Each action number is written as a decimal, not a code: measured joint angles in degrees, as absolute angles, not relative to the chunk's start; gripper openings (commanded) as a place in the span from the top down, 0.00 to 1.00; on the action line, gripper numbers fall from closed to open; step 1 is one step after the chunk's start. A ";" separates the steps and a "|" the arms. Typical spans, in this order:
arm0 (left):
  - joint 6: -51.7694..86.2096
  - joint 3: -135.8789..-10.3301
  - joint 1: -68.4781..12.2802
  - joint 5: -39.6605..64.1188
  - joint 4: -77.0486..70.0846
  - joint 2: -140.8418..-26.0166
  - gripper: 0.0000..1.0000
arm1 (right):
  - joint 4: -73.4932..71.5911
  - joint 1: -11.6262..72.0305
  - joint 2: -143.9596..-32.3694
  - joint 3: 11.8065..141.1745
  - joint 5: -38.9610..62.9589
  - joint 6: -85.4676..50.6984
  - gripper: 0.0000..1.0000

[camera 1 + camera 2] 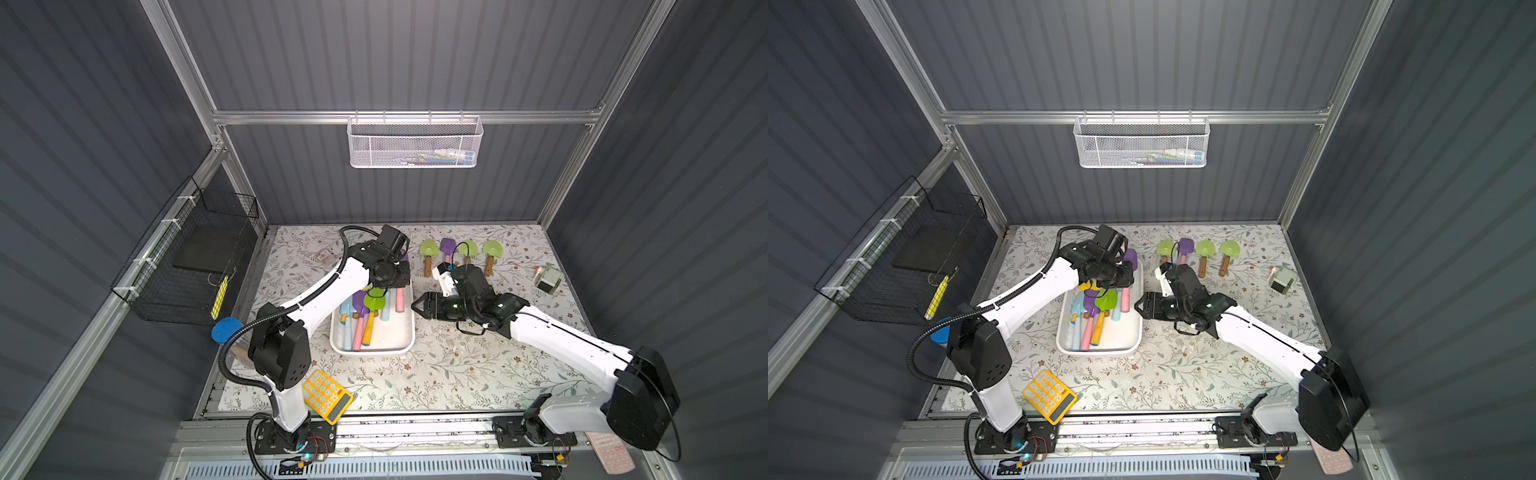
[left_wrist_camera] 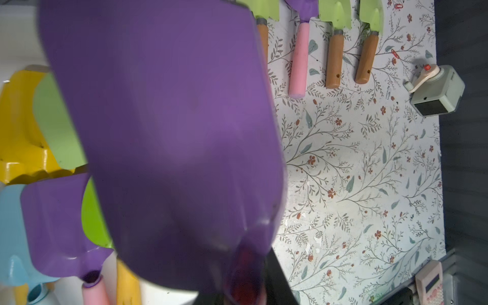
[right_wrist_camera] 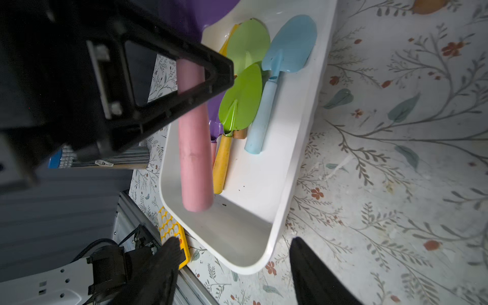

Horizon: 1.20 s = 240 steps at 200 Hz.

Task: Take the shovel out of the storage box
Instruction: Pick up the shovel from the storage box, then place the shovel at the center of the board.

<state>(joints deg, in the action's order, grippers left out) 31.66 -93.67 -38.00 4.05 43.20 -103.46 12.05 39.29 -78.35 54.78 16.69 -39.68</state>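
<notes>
The white storage box [image 1: 374,350] [image 1: 1100,351] lies mid-table and holds several toy shovels: green [image 1: 374,302], purple, blue [image 3: 287,45] and yellow-handled. My left gripper [image 1: 392,276] [image 2: 245,290] hangs over the box's far end, shut on a purple shovel [image 2: 163,118] with a pink handle [image 3: 195,158] [image 1: 400,300]. The shovel is lifted clear of the others. My right gripper [image 1: 417,308] [image 3: 233,247] is open at the box's right side. Its fingertips hover beside and above the box rim [image 3: 266,256], not touching it.
Three green shovels [image 1: 492,249] and a purple one [image 1: 448,245] lie in a row at the back right. A pencil sharpener [image 1: 548,280] sits far right and a yellow calculator [image 1: 326,397] near the front. A white mesh basket [image 1: 413,143] hangs on the back wall, a black wire basket [image 1: 187,266] on the left.
</notes>
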 measured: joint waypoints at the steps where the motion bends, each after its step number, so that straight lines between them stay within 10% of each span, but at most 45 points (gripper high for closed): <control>1: 31.75 -93.67 -38.00 4.19 43.20 -103.50 0.98 | 11.84 39.35 -78.54 54.78 16.69 -39.72 0.32; 90: 33.82 -92.88 -38.00 10.35 40.40 -103.37 0.97 | 0.43 39.92 -85.71 57.04 22.24 -43.13 0.39; 180: 35.35 -92.38 -37.39 14.26 38.35 -102.43 0.96 | 0.97 39.70 -85.93 56.97 21.85 -43.81 0.81; 240: 35.00 -92.33 -35.79 15.38 38.15 -101.54 0.24 | 3.33 39.72 -84.23 56.95 20.75 -42.81 0.87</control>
